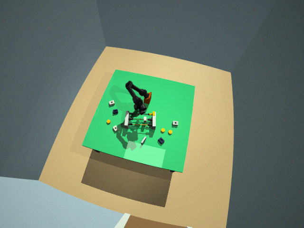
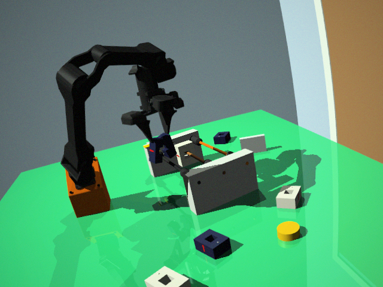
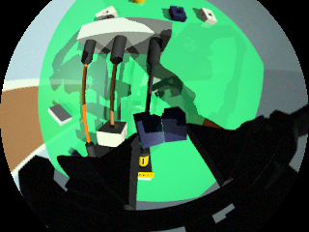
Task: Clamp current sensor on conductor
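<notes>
My gripper point(image 1: 141, 109) point(image 2: 160, 137) point(image 3: 162, 131) is shut on the dark blue split-core sensor point(image 2: 159, 149) point(image 3: 164, 126). I hold it at the black conductor point(image 2: 173, 165) point(image 3: 154, 72), the rod of the rig nearest the robot base. The sensor's two halves stand at an angle to each other, on either side of the rod. A red mark point(image 2: 151, 150) shows on its side; I cannot tell which way it points. The yellow LOAD marker point(image 1: 153, 113) point(image 3: 145, 159) sits at the end of this rod, right by the sensor.
The rig has two grey-white end plates point(image 2: 222, 182) point(image 1: 127, 118), a brown rod point(image 2: 194, 156) carrying a white sensor point(image 2: 185, 150), and an orange rod point(image 2: 213, 148). Loose dark blue blocks point(image 2: 212, 243), white blocks point(image 2: 288, 197), a yellow disc point(image 2: 288, 230) and a grey plate point(image 2: 252, 143) lie around.
</notes>
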`<state>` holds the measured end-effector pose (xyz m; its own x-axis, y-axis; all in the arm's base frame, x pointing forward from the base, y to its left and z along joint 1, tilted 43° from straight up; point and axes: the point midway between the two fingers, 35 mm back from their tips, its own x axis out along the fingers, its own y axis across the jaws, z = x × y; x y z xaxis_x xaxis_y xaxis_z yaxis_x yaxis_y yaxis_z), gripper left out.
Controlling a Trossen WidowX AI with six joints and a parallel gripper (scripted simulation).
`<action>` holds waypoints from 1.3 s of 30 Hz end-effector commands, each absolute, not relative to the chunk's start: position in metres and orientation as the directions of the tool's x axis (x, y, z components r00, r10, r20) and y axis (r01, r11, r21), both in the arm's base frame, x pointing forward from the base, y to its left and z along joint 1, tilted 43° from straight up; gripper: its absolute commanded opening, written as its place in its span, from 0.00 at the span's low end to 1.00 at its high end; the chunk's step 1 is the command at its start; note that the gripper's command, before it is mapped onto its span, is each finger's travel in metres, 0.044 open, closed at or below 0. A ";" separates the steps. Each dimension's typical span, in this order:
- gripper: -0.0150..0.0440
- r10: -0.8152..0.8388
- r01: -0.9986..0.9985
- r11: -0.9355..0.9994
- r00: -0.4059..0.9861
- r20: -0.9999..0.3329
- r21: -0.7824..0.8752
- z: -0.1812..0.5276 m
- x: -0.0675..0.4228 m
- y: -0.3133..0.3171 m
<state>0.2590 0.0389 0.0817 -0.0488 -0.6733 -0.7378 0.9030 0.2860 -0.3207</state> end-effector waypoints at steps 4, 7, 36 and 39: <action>0.25 -0.672 0.980 0.122 -0.037 -0.739 -0.159 0.080 0.273 0.040; 0.25 -0.672 0.984 0.103 -0.037 -0.739 -0.143 0.080 0.274 0.039; 0.25 -0.673 0.984 0.103 -0.036 -0.739 -0.142 0.047 0.274 0.010; 0.25 -0.673 0.984 0.103 -0.036 -0.738 -0.142 0.044 0.274 0.007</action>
